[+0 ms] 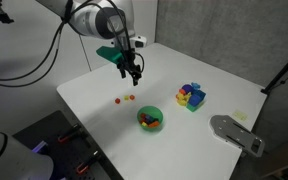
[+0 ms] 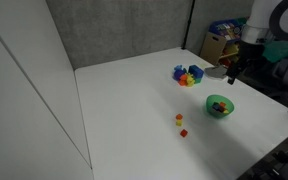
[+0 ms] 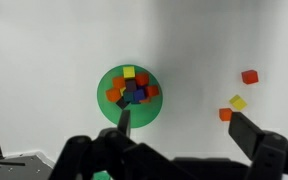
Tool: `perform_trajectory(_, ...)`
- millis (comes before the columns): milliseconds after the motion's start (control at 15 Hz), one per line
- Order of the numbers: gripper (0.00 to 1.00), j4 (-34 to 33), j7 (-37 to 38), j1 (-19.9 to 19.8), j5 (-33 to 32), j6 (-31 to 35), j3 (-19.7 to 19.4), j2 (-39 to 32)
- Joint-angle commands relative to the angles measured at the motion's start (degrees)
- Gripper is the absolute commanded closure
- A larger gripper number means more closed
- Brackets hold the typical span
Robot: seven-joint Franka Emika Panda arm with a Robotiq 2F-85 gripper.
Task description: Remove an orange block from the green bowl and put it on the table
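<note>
The green bowl point(image 1: 150, 119) sits on the white table point(image 1: 184, 70) and holds several small blocks, orange ones point(image 3: 115, 95) among them, with yellow, red and dark ones. It also shows in an exterior view point(image 2: 220, 106) and in the wrist view point(image 3: 109, 108). My gripper point(image 1: 132, 74) hangs high above the table, open and empty; in the wrist view its fingers point(image 3: 184, 128) spread wide below the bowl. Three loose small blocks lie on the table: red point(image 3: 249, 76), yellow point(image 3: 238, 102) and orange point(image 3: 225, 115).
A multicoloured block cluster with a blue piece point(image 1: 191, 96) stands on the table beyond the bowl, also in an exterior view point(image 2: 187, 75). A grey metal plate point(image 1: 234, 133) lies at the table's corner. Boxes point(image 2: 220, 45) stand behind the table.
</note>
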State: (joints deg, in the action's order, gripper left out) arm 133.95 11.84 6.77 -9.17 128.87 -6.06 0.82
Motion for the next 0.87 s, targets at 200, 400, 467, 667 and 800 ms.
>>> perform_trajectory(200,0.00,-0.8,-9.9,-5.3,8.1,-12.1,1.7,10.6)
perform_trajectory(400,0.00,-0.8,-10.5,-6.5,5.8,-14.6,2.2,14.3)
perform_trajectory(467,0.00,-0.8,-10.6,-6.8,5.6,-15.0,2.3,15.2)
perform_trajectory(667,0.00,-0.6,-9.7,-7.1,6.1,-14.0,2.7,14.8)
perform_trajectory(800,0.00,-0.6,-9.7,-7.3,5.5,-14.4,2.8,15.8)
